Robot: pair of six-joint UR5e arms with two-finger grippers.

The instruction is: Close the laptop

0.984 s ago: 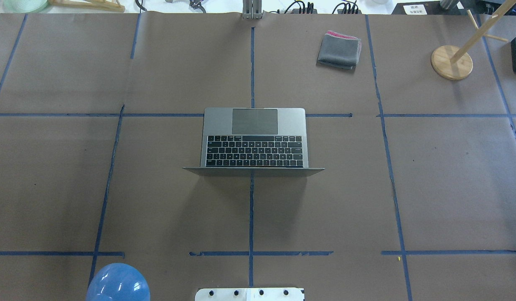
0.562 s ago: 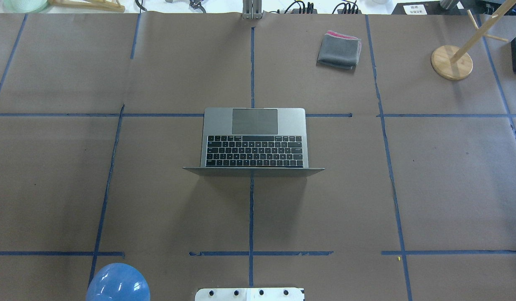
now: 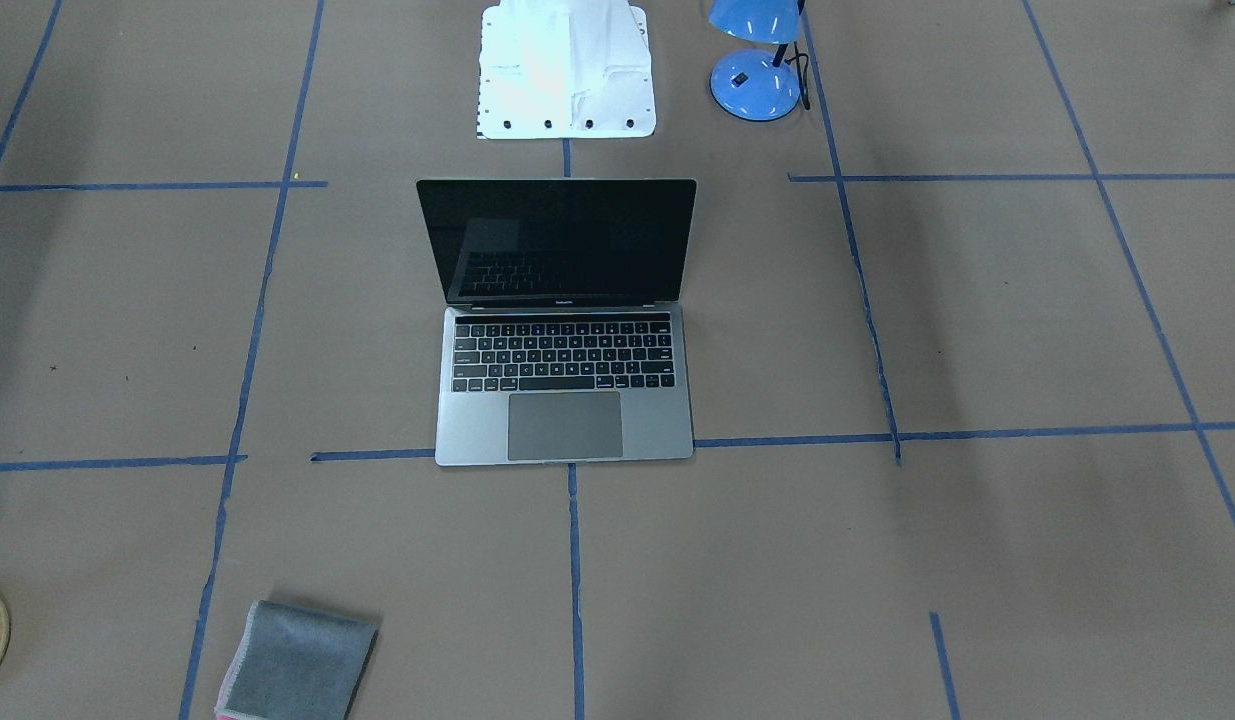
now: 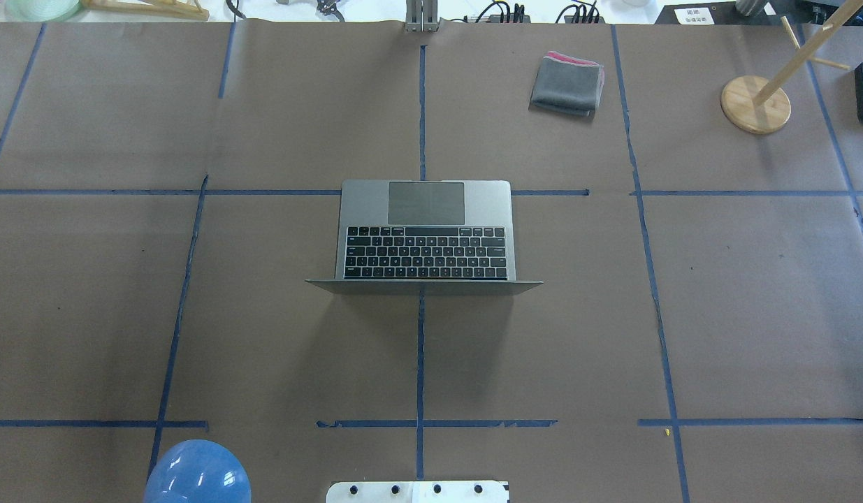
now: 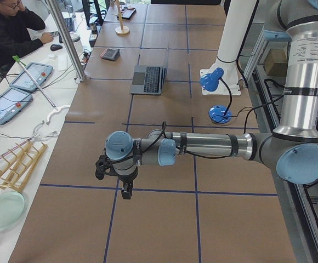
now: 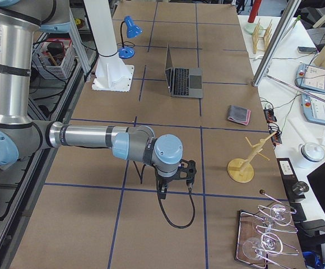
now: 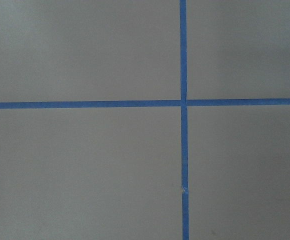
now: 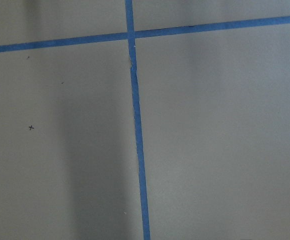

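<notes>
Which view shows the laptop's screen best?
The exterior front-facing view: the laptop faces it, screen and keyboard fully visible. Overhead shows only keyboard and lid edge; side views show it small; wrist views miss it.

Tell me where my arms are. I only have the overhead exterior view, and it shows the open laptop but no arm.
Observer: The left tool hangs over bare table toward the robot's left end, far from the laptop. I cannot tell whether it is open or shut.
Operator: And the right one?
Observer: The right tool hangs over the table toward the right end, also far from the laptop, with the wooden stand beyond it.
Operator: Is the display on?
Observer: No, the screen is black and faintly mirrors the keys.
</notes>
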